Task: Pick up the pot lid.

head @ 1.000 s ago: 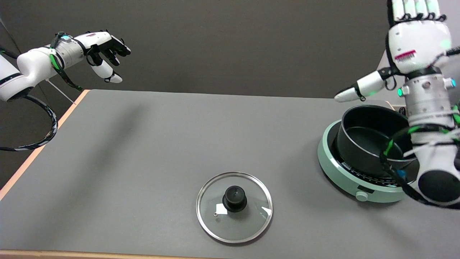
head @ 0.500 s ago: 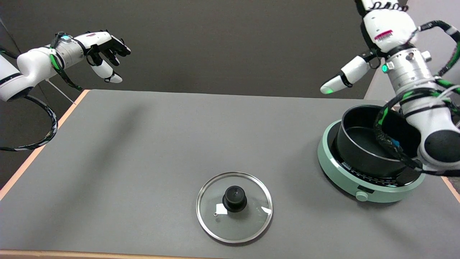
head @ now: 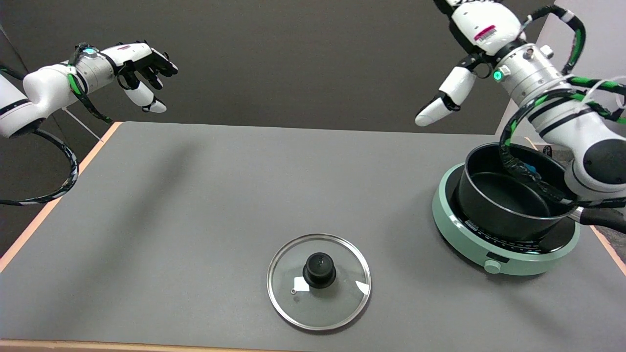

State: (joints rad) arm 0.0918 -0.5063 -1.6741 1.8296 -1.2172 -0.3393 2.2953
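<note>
A round glass pot lid (head: 337, 303) with a metal rim and a black knob (head: 319, 269) lies flat on the grey table near its front edge. My right hand (head: 472, 41) is high in the air at the upper right, far from the lid, above and behind the pot. Only its palm and thumb show; the other fingers are cut off by the picture's top edge. The thumb sticks out down and to the left, and nothing is in the hand.
A black pot (head: 508, 195) stands without a lid on a pale green induction cooker (head: 489, 254) at the right. My right forearm with its cables crosses above the pot. The idle left hand (head: 142, 68) hangs at the upper left. The table's edges (head: 54, 200) are orange.
My right arm has swung to the left, away from the pot's front; the hand has tilted and now sits partly out of the picture. The lid has not moved.
</note>
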